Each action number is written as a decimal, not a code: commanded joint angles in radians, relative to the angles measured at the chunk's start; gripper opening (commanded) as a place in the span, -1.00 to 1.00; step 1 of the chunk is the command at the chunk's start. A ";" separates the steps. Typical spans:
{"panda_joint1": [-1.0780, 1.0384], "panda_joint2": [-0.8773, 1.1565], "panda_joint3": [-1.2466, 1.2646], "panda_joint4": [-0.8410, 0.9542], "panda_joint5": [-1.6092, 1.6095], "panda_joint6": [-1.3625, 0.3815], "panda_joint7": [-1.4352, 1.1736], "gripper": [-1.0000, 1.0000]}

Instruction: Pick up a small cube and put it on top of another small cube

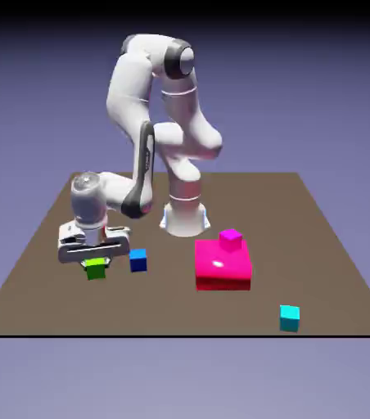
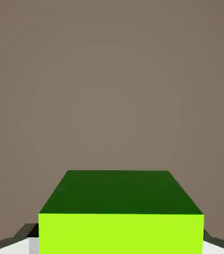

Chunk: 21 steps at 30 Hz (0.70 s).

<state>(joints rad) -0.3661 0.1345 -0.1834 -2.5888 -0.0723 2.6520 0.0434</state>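
At the exterior view's left, the white two-finger gripper (image 1: 95, 262) is pointing straight down at the brown table (image 1: 49, 278), and its jaws are clamping the small lime-green cube with darker green sides (image 1: 96, 268) between them. The cube is sitting low at the tabletop, near the table's left side and toward its front half; whether it is resting on the surface or just clear of it cannot be told. The white jointed robot arm (image 1: 151, 98) is bending down to it from its base at the far edge.

Just to the right of the green cube, apart from it, a small dark-blue cube (image 1: 138, 260) is sitting on the table. Further right, near the table's middle, a large flat pink-red block (image 1: 223, 266) is lying on the surface, and the small bright magenta cube (image 1: 231, 238) is sitting on top of it, toward its far side. The green cube is standing well apart from the magenta one, with the blue cube between them. At the right front, a small cyan cube (image 1: 290, 317) is sitting alone, near the front edge.

In the hand view, the green cube (image 2: 120, 218) is filling the lower middle, its bright lime face toward the bottom edge and a darker green face running away above it. Pale grey parts of the fingers (image 2: 15, 243) are showing at the bottom corners on either side of the cube. Bare brown tabletop (image 2: 112, 79) is filling everything above.
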 commanded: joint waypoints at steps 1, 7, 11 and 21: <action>0.036 -0.036 0.018 -0.015 0.009 -0.022 0.030 -1.00; 0.244 -0.254 0.130 -0.103 0.066 -0.158 0.209 -1.00; 0.383 -0.399 0.205 -0.161 0.104 -0.249 0.329 -1.00; 0.682 -0.712 0.366 -0.288 0.186 -0.446 0.586 -1.00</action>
<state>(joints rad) 0.3162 -0.5770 0.1826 -2.8766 0.1169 2.2063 0.6277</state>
